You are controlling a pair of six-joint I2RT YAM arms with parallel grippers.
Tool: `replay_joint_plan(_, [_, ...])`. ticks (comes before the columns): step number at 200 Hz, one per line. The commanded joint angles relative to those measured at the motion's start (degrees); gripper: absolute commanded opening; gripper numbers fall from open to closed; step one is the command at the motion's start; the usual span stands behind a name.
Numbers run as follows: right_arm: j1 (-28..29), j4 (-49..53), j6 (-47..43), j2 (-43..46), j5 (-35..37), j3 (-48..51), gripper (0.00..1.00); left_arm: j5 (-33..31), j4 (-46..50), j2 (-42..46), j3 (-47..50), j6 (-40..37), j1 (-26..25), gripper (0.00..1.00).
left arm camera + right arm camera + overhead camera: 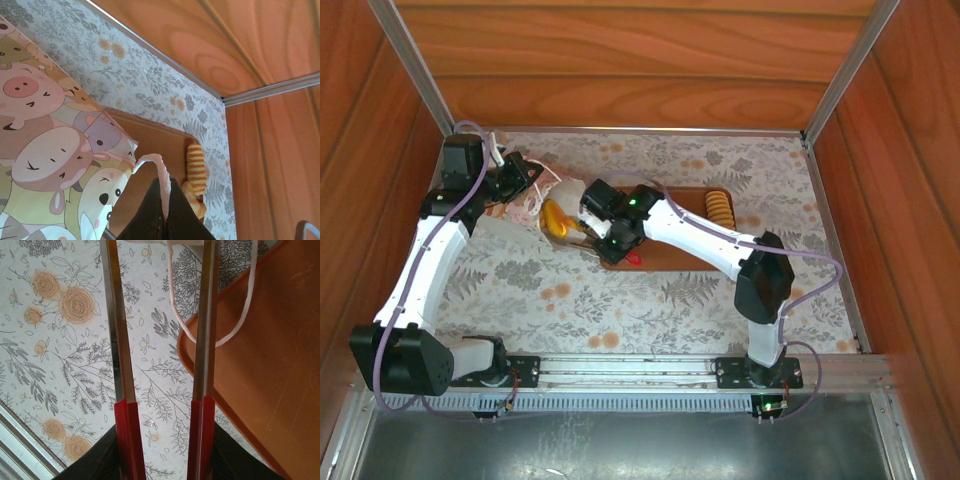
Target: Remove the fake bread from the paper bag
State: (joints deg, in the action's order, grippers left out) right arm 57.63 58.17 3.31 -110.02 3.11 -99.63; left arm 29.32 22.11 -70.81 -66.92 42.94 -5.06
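Pinching the cord handle (161,170) of the paper bag (532,205) in the left gripper (163,186), jaws closed tight on it, I am holding the bag at the table's back-left, beside the tray (670,258). I am seeing the right gripper (582,235) hovering at the bag's mouth, its long fingers (117,340) standing narrowly apart and gripping nothing. One golden piece of fake bread (557,220) is showing there, and a ridged loaf (720,207) is lying on the tray's far end

Paper bag (532,208): upper left of centre, on the tabletop (620,310), just left of the tray (665,260).
Tray: centre of the frame, on the tabletop.
Ridged loaf (720,207): on the tray's upper right end.
Pastry (557,220): at the bag's mouth, facing the tray.
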Motion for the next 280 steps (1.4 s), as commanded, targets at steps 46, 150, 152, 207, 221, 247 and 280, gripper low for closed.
replay_joint_plan(46, [3.4, 3.2, -1.8, -5.7, 11.8, -6.3, 0.39, 0.4, -0.1, -0.7, -2.5, 0.0, -0.3, 0.00])
replay_joint_plan(150, [4.2, 4.9, -1.3, -7.2, 18.2, -6.0, 0.41, 0.3, -0.1, -0.9, -2.3, 0.0, -0.3, 0.00])
replay_joint_plan(152, [4.2, 4.9, -1.2, -7.3, 18.3, -6.0, 0.41, 0.4, -0.1, -1.0, -2.3, -0.1, -0.3, 0.00])
replay_joint_plan(207, [4.2, 2.5, 0.6, -5.6, 17.1, -4.8, 0.35, 0.6, -0.1, -1.3, -2.3, -0.1, -0.3, 0.00])
replay_joint_plan(221, [4.2, 2.3, 1.3, -4.8, 17.3, -4.8, 0.33, 0.4, -0.1, -1.3, -2.3, -0.2, -0.3, 0.00])
replay_joint_plan(247, [3.9, 2.1, 2.4, -2.5, 16.5, -4.3, 0.29, 0.4, -0.1, -1.2, -2.2, -0.1, -0.3, 0.00])
replay_joint_plan(280, [1.6, -1.8, 5.2, 3.7, 7.5, 0.9, 0.27, 0.4, -0.1, -1.2, -2.1, -0.1, -0.3, 0.00])
